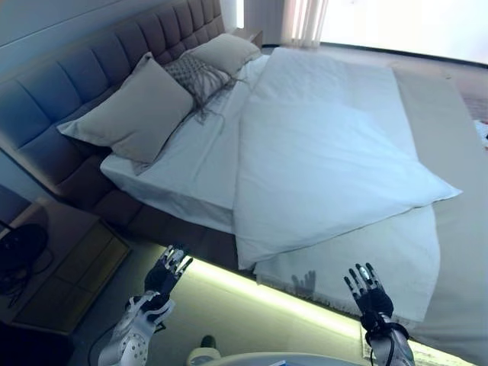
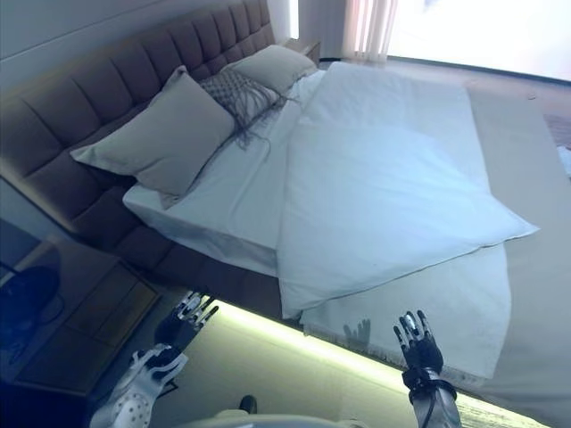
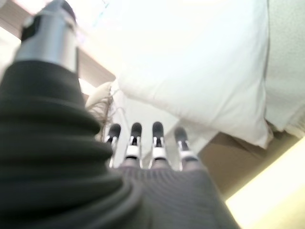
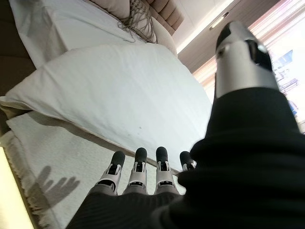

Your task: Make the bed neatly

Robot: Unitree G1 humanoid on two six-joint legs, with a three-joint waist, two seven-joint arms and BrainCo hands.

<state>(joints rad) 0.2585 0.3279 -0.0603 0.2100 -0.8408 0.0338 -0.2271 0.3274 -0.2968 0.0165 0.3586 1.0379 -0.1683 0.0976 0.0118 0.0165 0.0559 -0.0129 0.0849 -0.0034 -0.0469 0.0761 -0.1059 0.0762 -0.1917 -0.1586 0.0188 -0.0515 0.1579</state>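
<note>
Two robot hands raised, fingers spread, before an unmade bed.

The white duvet (image 1: 328, 152) lies skewed across the bed (image 1: 191, 164), one corner hanging over the near edge onto a pale blanket (image 1: 381, 259). The left hand (image 1: 169, 271) and right hand (image 1: 368, 290) touch nothing. Pillows (image 1: 137, 114) lean on the padded headboard (image 1: 69, 84); a nightstand (image 1: 69, 259) stands beside the bed.

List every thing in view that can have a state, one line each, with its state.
duvet: lying skewed on the bed, a corner hanging over the near edge.
large pillow: leaning against the headboard.
patterned cushion: between the two pillows, tassels trailing on the sheet.
far pillow: at the headboard.
throw: draped over the near edge.
left robot hand: open, holding nothing.
right robot hand: open, holding nothing.
</note>
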